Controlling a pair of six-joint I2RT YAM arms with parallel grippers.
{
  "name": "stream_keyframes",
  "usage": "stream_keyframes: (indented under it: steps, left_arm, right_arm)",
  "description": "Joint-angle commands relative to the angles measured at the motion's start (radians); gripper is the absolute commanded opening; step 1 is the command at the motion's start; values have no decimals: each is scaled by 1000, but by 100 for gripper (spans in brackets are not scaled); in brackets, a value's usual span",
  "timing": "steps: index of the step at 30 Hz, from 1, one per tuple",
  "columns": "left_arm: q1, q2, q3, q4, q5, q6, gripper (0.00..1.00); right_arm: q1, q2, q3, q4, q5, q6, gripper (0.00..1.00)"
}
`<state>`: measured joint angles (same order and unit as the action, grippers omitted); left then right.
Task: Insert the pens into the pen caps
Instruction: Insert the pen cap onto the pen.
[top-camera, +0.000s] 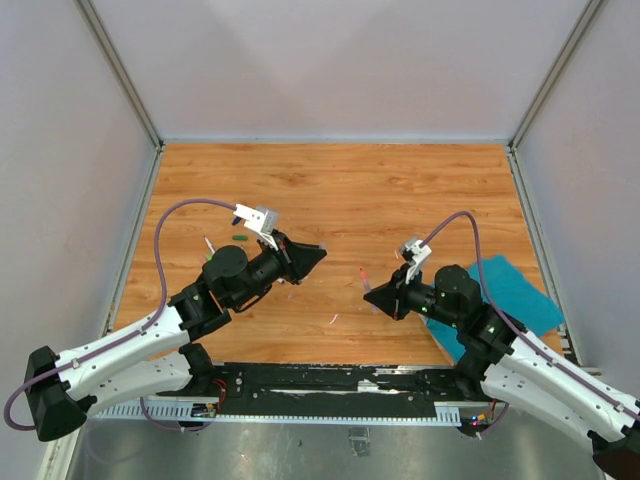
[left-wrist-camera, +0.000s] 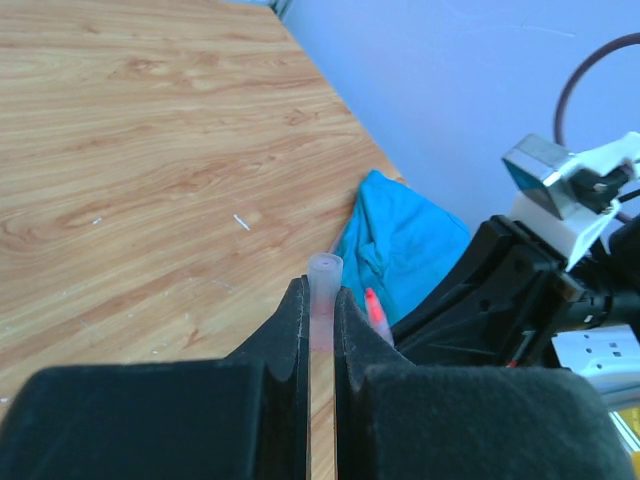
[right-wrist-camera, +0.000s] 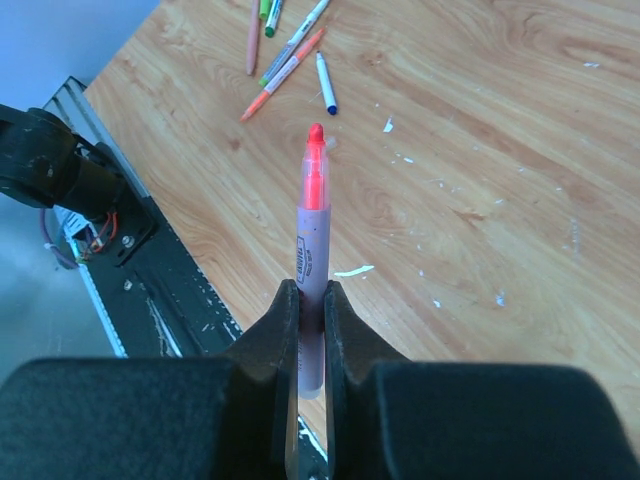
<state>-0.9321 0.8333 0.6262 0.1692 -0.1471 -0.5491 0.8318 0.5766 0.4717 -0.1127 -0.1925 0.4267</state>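
My left gripper (left-wrist-camera: 321, 292) is shut on a pale pink pen cap (left-wrist-camera: 324, 268) whose open end sticks out past the fingertips. My right gripper (right-wrist-camera: 310, 292) is shut on a pen (right-wrist-camera: 312, 215) with a pale barrel and a bare red-pink tip pointing forward. In the top view the left gripper (top-camera: 318, 256) and right gripper (top-camera: 372, 293) face each other over the table's middle, a short gap apart. The pen's red tip (left-wrist-camera: 372, 303) shows just right of the cap. Several other pens (right-wrist-camera: 290, 50) lie in a loose pile by the left arm (top-camera: 212, 246), with a green cap (top-camera: 240, 240) beside them.
A teal cloth (top-camera: 515, 290) lies at the right edge, under the right arm. Small white scraps (top-camera: 333, 319) dot the wooden table (top-camera: 340, 190). A black rail (top-camera: 330, 385) runs along the near edge. Grey walls enclose three sides.
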Motion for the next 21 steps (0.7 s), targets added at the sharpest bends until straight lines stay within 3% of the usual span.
stream_keyframes:
  steps: [1, 21]
  left_arm:
    - [3, -13, -7, 79, 49, 19, 1]
    - [3, 1, -14, 105, 61, 8, 1]
  right_arm:
    - [30, 18, -31, 137, -41, 67, 1]
    - [141, 49, -98, 312, -11, 94, 1]
